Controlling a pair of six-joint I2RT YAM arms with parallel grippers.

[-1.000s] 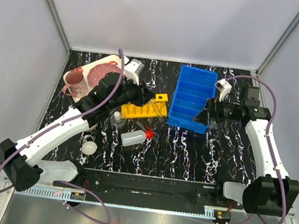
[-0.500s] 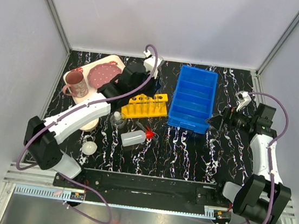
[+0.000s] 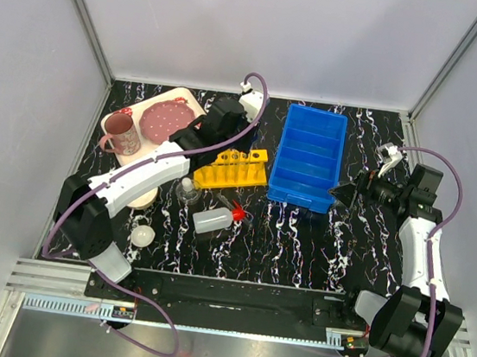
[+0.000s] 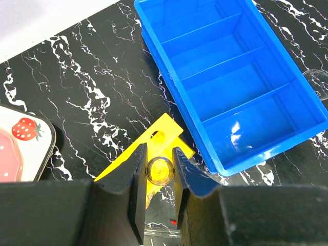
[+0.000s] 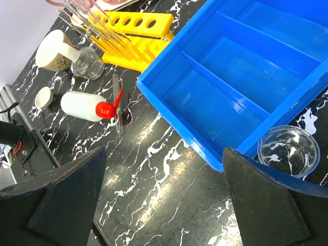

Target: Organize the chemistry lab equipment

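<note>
Several thin clear test tubes lean in the yellow holed plastic tube rack. The rack stands on the black, white-veined surface, just left of the blue plastic bin with four compartments. One more clear tube lies flat on the surface, beside the red cap of the translucent white squeeze bottle, which lies on its side near the rack. The small clear glass flask stands upright between the bottle and the rack. The small white round dish sits nearer the arm bases.

No writing can be read. The larger white bowl carries dark marks too small to make out, and the white tray shows a printed red strawberry.

The left tool has its jaws drawn close, clamped on a clear test tube seen end-on above the rack's end. Whether the tube's lower end sits in a hole cannot be told. The right tool has its jaws spread wide and holds nothing. It hangs at the bin's near right corner, close to a small round clear glass dish that rests on the surface just beside the bin.
</note>
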